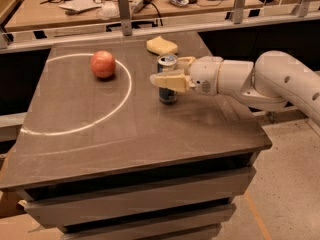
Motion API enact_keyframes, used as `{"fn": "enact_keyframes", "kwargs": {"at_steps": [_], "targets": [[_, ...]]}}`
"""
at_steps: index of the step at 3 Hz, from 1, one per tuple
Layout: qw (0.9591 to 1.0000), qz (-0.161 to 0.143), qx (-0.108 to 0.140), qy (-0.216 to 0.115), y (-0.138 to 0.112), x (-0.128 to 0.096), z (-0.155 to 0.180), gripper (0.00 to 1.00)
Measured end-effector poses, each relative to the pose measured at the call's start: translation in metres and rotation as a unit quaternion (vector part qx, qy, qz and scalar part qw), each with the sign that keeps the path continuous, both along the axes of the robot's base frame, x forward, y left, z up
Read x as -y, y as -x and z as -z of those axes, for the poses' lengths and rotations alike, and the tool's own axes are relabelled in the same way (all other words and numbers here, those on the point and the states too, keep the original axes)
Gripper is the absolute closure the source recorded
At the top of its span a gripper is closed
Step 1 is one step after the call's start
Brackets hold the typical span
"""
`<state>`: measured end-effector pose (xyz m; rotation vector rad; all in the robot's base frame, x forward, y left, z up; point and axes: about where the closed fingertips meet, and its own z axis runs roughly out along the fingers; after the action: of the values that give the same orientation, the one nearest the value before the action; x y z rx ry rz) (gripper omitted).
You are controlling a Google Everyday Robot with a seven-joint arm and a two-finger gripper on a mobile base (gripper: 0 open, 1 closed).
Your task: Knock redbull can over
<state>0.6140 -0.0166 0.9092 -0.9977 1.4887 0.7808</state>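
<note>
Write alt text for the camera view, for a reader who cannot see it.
A white robot arm's gripper reaches in from the picture's right, its open fingers on either side of an upright redbull can on a dark table. A red apple sits to its left, a yellow sponge behind.
</note>
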Motion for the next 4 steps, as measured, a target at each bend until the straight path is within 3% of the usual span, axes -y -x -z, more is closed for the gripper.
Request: {"fn": "enact_keyframes", "kwargs": {"at_steps": [1,2,3,4], "targets": [[0.999,0.004,0.038,0.022,0.002,-0.003,-0.013,0.72],[0.9805,-0.02,0.162,0.109,0.012,-0.013,-0.027,1.0],[0.9562,-0.038,0.239,0.165,0.018,-0.018,-0.026,1.0],[0.949,-0.051,0.25,0.185,0.02,-0.02,-0.024,1.0]]}}
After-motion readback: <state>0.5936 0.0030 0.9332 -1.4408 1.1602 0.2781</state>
